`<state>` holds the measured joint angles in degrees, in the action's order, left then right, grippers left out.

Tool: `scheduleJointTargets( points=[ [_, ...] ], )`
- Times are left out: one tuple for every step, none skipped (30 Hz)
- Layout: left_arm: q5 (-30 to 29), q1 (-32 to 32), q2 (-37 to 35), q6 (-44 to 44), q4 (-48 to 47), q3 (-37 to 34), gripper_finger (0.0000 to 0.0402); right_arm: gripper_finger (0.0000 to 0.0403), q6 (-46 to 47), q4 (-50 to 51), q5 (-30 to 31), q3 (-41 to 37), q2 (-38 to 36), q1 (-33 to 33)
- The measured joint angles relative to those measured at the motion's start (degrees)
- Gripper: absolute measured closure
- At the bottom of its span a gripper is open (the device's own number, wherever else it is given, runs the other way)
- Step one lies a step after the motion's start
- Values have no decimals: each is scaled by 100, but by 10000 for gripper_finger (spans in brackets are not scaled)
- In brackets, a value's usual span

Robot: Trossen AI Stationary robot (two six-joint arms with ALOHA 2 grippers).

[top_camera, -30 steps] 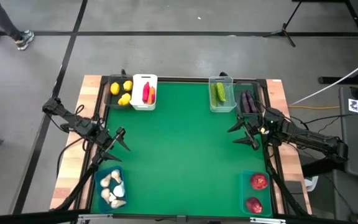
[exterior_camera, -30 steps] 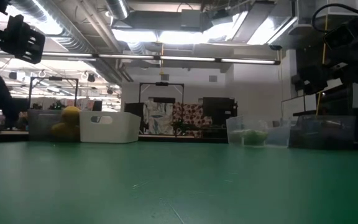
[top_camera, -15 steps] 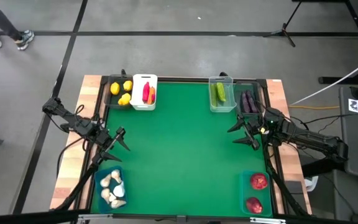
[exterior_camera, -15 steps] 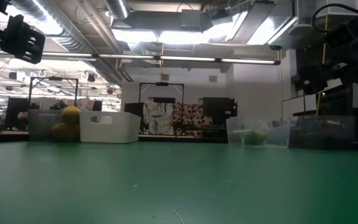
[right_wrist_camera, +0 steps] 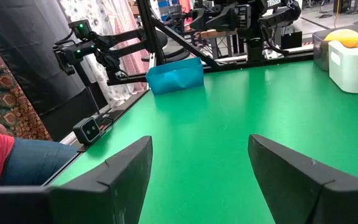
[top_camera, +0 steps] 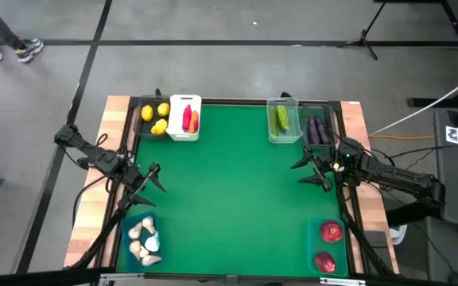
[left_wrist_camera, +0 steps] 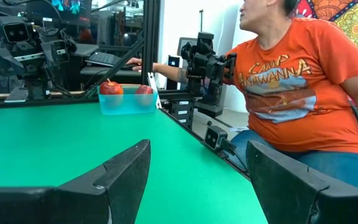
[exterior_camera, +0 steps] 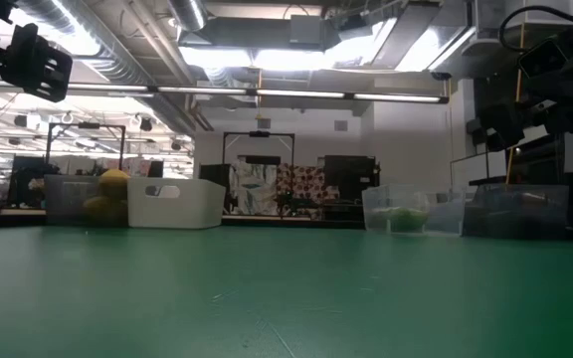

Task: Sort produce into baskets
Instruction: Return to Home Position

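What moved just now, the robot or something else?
Only a person beyond the table walked leftward, nearly leaving the low view. The left end effector and right end effector stayed open and empty; the produce stayed in its bins.

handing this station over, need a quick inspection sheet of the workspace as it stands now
surface: green mat, no loose pieces seen
job's things: lemons in left dark bin; chili, carrot in white bin; cucumbers in clear bin; eggplants in right dark bin; garlic in left teal bin; red fruits in right teal bin
clutter: nothing seen
grippers: left gripper, right gripper open, empty, over the mat's sides
cables: white cable on floor, right of mat
surroundings: person in orange shirt close by; tripod on floor
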<state>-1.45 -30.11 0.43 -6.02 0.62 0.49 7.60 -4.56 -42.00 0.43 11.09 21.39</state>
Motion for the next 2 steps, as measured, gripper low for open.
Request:
scheduleJointTargets(
  points=[
    [-1, 0, -2, 0, 0, 0, 141, 139, 2, 0, 0, 0, 0, -2],
    [-1, 0, -1, 0, 0, 0, 141, 139, 2, 0, 0, 0, 2, -2]
  ],
)
